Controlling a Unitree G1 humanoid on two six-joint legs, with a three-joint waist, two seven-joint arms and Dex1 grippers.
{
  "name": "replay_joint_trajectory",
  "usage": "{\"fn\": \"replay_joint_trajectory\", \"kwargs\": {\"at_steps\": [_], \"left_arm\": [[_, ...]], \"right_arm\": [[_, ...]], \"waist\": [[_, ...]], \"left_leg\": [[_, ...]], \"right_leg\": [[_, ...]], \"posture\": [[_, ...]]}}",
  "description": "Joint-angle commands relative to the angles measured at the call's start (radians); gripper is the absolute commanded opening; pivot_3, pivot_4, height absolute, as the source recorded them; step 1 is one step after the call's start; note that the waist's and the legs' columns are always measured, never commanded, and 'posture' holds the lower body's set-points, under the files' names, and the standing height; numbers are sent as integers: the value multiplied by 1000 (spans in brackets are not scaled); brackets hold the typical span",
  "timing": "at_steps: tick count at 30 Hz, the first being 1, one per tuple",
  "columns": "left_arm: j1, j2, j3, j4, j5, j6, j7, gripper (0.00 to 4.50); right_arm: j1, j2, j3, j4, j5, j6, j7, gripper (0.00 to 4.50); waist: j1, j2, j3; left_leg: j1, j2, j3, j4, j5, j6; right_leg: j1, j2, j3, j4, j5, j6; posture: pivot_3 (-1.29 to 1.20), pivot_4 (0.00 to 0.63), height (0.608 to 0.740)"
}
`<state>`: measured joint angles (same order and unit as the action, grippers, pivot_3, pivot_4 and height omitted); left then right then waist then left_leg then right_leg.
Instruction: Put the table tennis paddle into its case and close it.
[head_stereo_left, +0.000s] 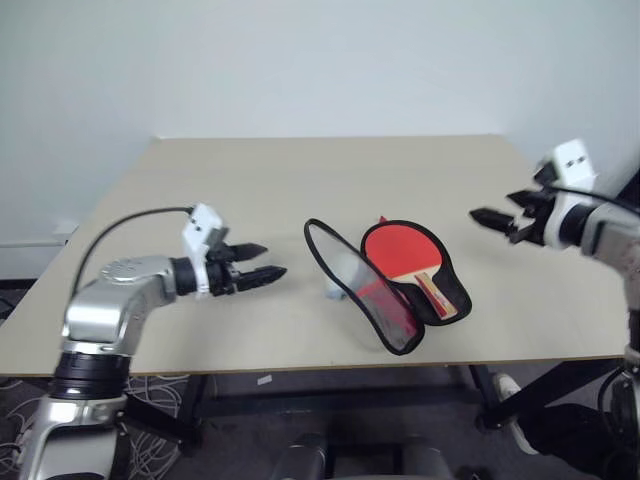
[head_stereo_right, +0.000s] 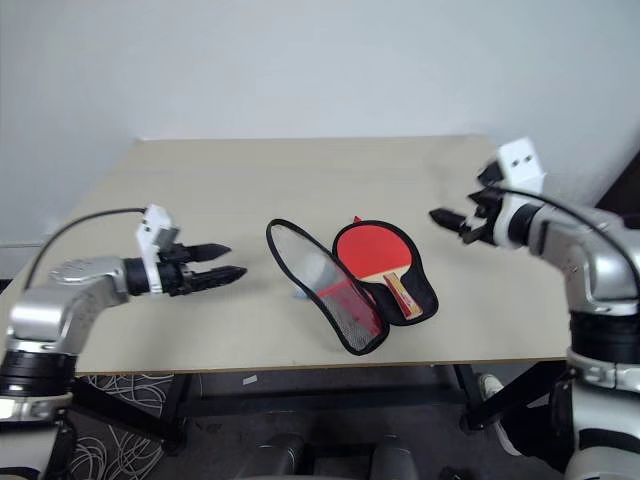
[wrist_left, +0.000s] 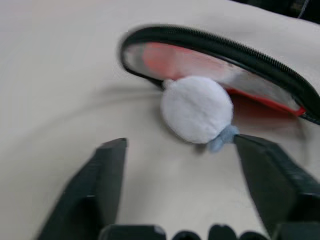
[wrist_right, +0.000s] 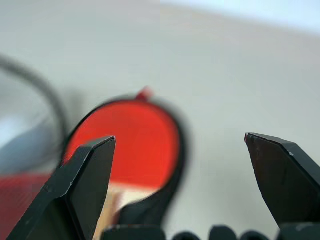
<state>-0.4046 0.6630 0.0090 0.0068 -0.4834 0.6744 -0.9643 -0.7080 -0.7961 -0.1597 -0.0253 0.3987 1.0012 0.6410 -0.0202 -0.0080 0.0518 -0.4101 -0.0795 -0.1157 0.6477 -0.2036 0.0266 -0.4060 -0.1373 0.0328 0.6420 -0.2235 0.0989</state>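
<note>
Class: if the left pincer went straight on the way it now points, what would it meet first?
Most likely the fuzzy ball, which lies on the table just ahead of the left pincer, against the raised flap of the open case. Depth is hard to judge.

Table (head_stereo_left: 250, 190): light beige top, rectangular, bare over most of its surface, far edge close to a plain white wall (head_stereo_left: 320, 60). Dark metal legs/crossbars (head_stereo_left: 330, 385) visible under the near edge. Small fuzzy ball (wrist_left: 196, 108), white w/ a grey-blue nub on one side, sits on the table top approx. mid-table, toward the near edge. Floor below: dark carpet w/ pale squiggle pattern (head_stereo_left: 160, 390), seen under the table's left side. A small white scrap (head_stereo_left: 264, 380) lies on the floor under the table.
</note>
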Motion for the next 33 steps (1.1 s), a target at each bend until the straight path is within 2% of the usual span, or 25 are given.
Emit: {"fn": "replay_joint_trajectory", "kwargs": {"at_steps": [1, 4, 7, 11, 17, 23, 28, 33], "left_arm": [[-60, -36, -38, -52, 9, -7, 12, 2123], [-102, -93, -75, -50, 7, -7, 23, 1039], [-140, -128, -95, -38, 11, -10, 25, 1039], [-226, -229, -146, 0, 15, -25, 30, 1039], [-374, -407, -226, 212, 136, -120, 108, 1039], [-410, -517, -311, 348, 265, -160, 195, 1039], [-291, -503, -315, 172, 229, -50, 174, 1039], [-133, -430, -345, -12, 178, 95, 128, 1039]], "right_arm": [[-45, -36, -7, 13, -20, -30, 0, 4500], [-62, -72, -3, 9, -29, -27, 10, 4500], [-47, -106, 5, -10, -20, -30, 44, 4500], [67, -199, 41, -55, -50, -134, 146, 4500], [249, -283, 42, -144, -22, -298, 356, 4500], [290, -324, 34, -164, -2, -359, 472, 4500], [296, -312, 36, -166, -14, -351, 450, 4500], [336, -290, 23, -211, 3, -316, 415, 4500]], "waist": [[0, 0, 0], [0, 0, 0], [0, 0, 0], [6, -1, 0], [14, 0, 1], [16, -1, 1], [19, -1, 1], [19, -1, 1]], "left_leg": [[0, 0, 0, 0, 0, 0], [-1, 0, 0, 0, 0, 0], [-1, 0, 1, 1, 0, 0], [-2, -1, 1, 3, 0, 0], [-1, 0, 2, 6, -1, 1], [-1, 1, 4, 7, -3, 1], [-2, 2, 4, 10, -5, 2], [-2, 3, 3, 10, -6, 2]], "right_leg": [[0, 0, 0, 0, 0, 0], [-1, 0, 0, 0, 0, 0], [0, 0, 0, 0, 0, 0], [2, 0, -1, -1, 0, 1], [4, 0, -2, -1, -3, 6], [4, 0, -1, -1, -3, 6], [3, -1, -1, -1, -3, 6], [3, 0, 0, 0, -3, 6]], "posture": [[0, 0, 698], [0, 0, 698], [0, 0, 698], [0, 0, 698], [0, 0, 698], [0, 0, 698], [0, 0, 698], [0, 0, 698]]}}
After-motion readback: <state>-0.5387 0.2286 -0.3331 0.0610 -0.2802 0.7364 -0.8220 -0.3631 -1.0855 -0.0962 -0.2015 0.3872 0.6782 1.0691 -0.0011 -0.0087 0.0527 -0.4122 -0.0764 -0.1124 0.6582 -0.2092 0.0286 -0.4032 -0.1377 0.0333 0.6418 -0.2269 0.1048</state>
